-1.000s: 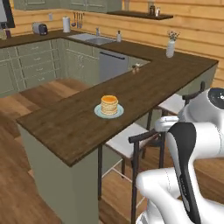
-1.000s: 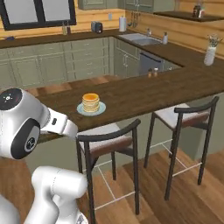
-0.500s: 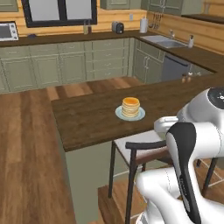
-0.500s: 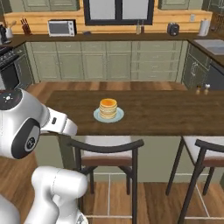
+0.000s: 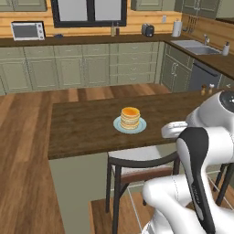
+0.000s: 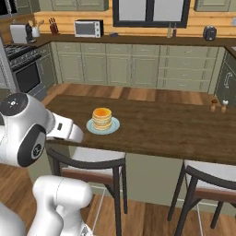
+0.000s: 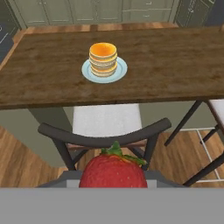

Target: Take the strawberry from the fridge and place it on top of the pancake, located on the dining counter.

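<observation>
On grainy wood dining counter [image 7: 175, 65], round stacked pancake [image 7: 103, 59], glossy red strawberry [image 7: 113, 171]

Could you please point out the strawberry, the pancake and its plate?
strawberry [image 7: 113, 171], hand view, middle of its red flesh.
pancake [image 5: 130, 116], left base view, side of the stack.
plate [image 5: 117, 125], left base view, left rim.

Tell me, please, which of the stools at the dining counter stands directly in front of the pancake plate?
The stool with the curved dark backrest, straight below the pancake; the other stool stands off to the right.

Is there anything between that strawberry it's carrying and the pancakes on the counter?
Only a stool: its curved back sits below the counter edge between the strawberry and the pancake. The dining counter around the plate looks bare.
</observation>
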